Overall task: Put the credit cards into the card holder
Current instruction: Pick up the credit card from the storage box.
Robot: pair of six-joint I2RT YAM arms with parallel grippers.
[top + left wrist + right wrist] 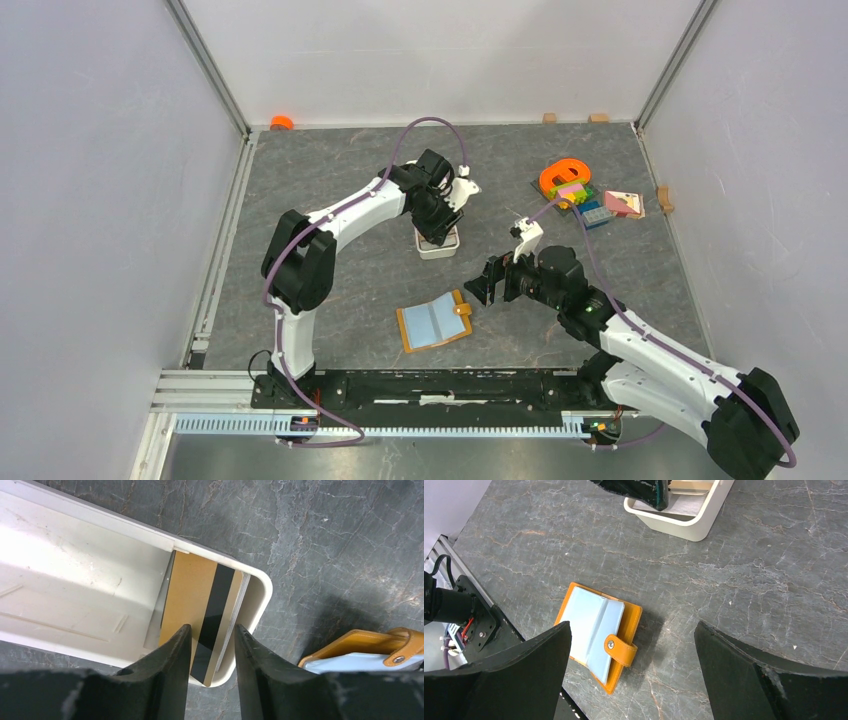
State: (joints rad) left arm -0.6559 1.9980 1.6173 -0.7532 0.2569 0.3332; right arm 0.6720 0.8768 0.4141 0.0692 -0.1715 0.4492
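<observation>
Finding: a robotics laboratory test cell, not a domestic or commercial room.

Evidence:
- Plain pale panel walls [100, 200], held in bare aluminium frame posts [212, 72], box in a dark grey marbled tabletop [330, 180] on three sides.
- A white-and-black jointed left robot arm [350, 213] and a matching right robot arm [650, 352] are bolted to a black base rail [450, 385] at the near edge. Purple cables [432, 121] loop along them.
- A slotted aluminium rail [400, 424] fronts the bench.
- Small wooden blocks [549, 118] sit by the far wall.
- A cluster of bright plastic props [562, 177] lies towards the far right corner.

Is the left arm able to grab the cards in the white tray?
Probably yes: the left gripper is closing on the cards at the end of the tray, with nothing between.
</observation>
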